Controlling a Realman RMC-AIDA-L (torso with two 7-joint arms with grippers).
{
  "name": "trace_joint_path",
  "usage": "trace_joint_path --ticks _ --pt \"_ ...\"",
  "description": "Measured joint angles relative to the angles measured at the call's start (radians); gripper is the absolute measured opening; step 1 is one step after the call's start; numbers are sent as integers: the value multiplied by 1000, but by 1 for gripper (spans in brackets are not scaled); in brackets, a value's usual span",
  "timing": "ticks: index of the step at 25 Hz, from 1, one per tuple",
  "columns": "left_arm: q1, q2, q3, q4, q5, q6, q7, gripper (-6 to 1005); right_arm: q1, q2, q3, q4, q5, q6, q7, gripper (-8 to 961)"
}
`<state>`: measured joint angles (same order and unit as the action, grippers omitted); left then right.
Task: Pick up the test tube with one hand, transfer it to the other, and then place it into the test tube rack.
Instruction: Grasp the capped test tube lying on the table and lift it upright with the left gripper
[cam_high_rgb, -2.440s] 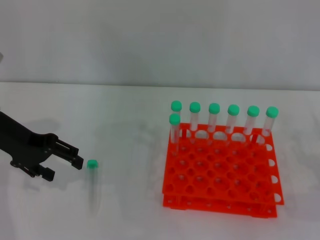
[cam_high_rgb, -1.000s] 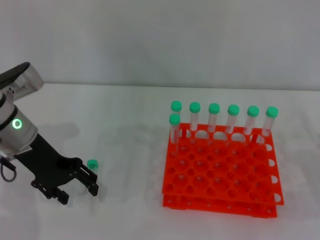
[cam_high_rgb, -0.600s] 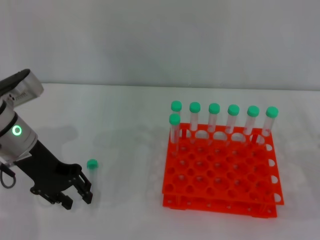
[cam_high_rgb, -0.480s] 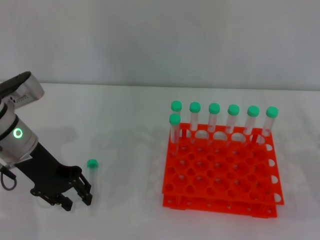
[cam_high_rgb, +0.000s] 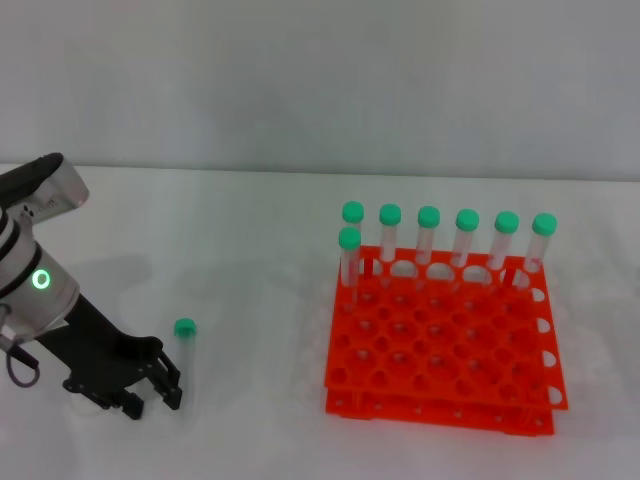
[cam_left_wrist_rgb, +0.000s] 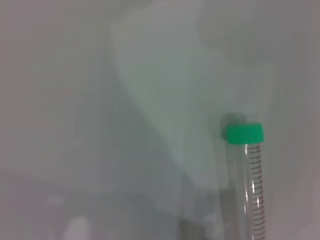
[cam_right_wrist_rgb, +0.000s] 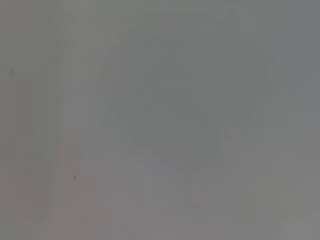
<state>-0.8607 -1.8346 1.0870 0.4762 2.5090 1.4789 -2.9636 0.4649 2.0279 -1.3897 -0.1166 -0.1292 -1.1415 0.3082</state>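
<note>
Here left gripper (cam_high_rgb: 152, 392) fingers spread beside test tube (cam_high_rgb: 186, 352); wrist cam alone shows tube's graduation marks.

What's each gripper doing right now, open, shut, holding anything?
Left gripper: open, empty, low over the table just left of the lying test tube.
Right gripper: not in view.
</note>
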Motion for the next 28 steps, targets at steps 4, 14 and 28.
trace_joint_path --ticks 4,14,28 --pt "-7 -6 -1 -2 -1 -6 13 495 0 0 0 0 0 0 0 856" --pt "-8 -11 -5 -2 -4 -8 15 455 0 0 0 1 -1 0 1 856" --pt "0 -22 -7 -10 -6 -40 26 342 1 0 0 3 -1 0 4 855"
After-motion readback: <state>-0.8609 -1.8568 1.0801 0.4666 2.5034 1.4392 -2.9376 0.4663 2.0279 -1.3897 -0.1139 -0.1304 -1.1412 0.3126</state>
